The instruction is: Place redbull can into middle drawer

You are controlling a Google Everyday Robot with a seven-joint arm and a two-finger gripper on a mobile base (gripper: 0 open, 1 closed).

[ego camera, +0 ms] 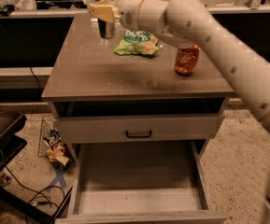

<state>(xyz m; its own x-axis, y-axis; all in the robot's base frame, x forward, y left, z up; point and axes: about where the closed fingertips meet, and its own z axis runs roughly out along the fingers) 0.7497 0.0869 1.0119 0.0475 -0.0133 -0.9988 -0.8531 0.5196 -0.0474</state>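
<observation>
The redbull can (106,28), slim and silver-grey, is over the back left of the table top (125,78). My gripper (104,12) reaches in from the right, and its yellowish fingers (98,10) are shut around the can's middle. The can's base hangs well above the table surface. The middle drawer (139,169) is pulled out low in front of the cabinet, with a bare flat floor. My white arm (209,36) crosses the upper right of the view.
An orange-red soda can (187,59) stands at the table's right, partly behind my arm. A green chip bag (137,42) lies beside the gripper. A shut drawer front with a black handle (138,134) sits above the open drawer. A wire basket (50,141) and cables lie on the floor at left.
</observation>
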